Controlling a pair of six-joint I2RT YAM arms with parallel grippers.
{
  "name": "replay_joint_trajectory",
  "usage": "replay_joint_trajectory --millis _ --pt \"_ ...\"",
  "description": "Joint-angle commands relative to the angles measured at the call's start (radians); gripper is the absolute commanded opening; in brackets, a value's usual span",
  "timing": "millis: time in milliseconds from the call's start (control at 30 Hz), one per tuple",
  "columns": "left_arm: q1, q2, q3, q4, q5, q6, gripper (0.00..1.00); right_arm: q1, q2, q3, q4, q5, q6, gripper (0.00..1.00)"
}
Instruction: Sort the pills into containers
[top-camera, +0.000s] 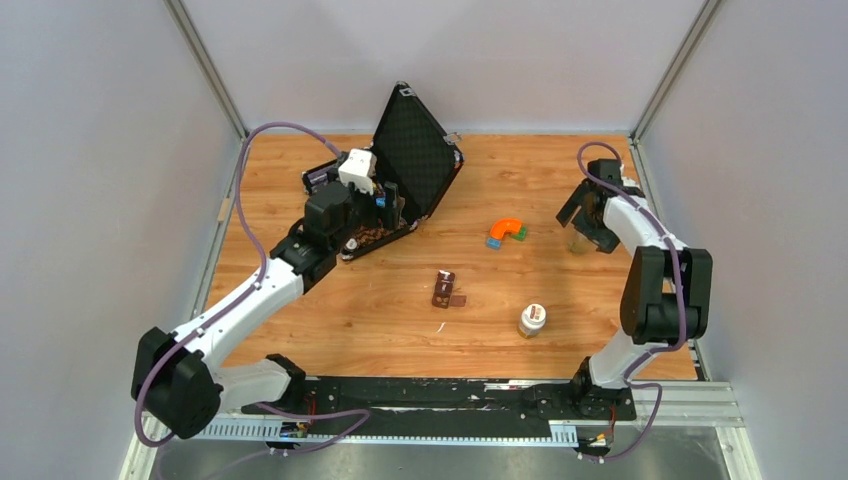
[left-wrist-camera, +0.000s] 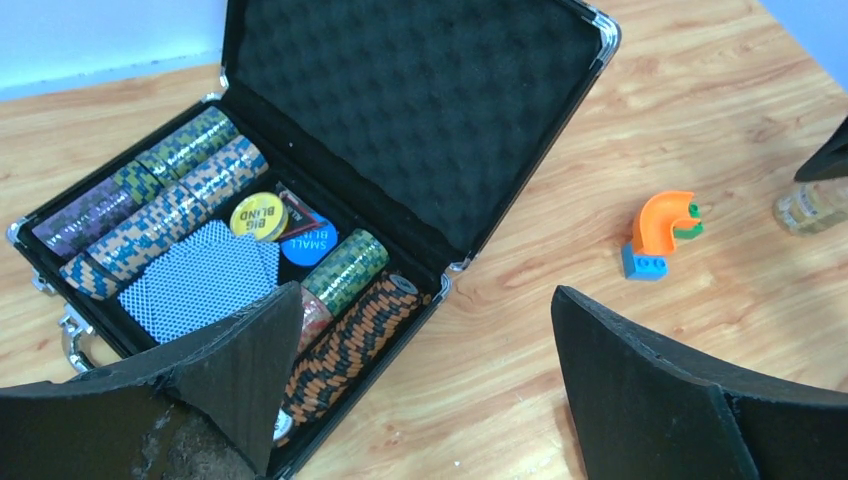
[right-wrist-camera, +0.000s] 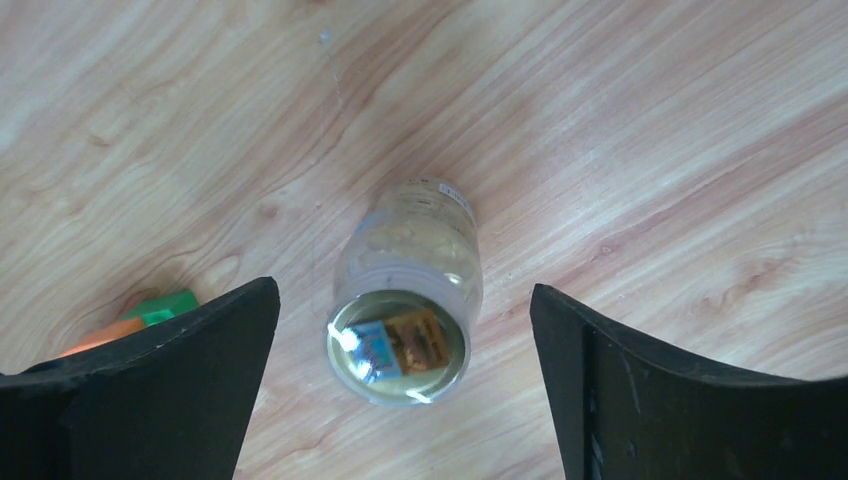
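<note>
- Right pincer (right-wrist-camera: 402, 292) open around small clear jar (right-wrist-camera: 405, 310), not touching it.
- Left pincer (left-wrist-camera: 425, 295) open above black foam-lined case (left-wrist-camera: 400, 120).
- Dark brown three-compartment plastic strip (top-camera: 447, 289) at ten o'clock from white-capped bottle (top-camera: 533, 320).

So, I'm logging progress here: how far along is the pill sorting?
Barely started. The brown strip and white-capped bottle sit mid-table, away from both arms. The right gripper hangs open around a clear bottle, gripping nothing; the left gripper, open, hovers by the poker case. All sorting is left.
</note>
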Motion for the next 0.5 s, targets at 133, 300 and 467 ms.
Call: replay_joint_trajectory --millis 133,300,467 --pt "-0.002 0.023 0.031 -0.039 0.158 -0.054 1.0 0.002 -0.179 0.102 -0.085 -0.006 -0.048 0.87" --pt "-0.003 0.082 0.039 -0.076 0.309 -0.121 0.97 0.006 -0.297 0.044 -0.08 -0.111 -0.06 0.73" --pt "-0.004 0.17 0.034 -0.06 0.506 -0.177 0.92 0.05 -0.424 -0.093 -0.003 -0.305 -0.015 0.61"
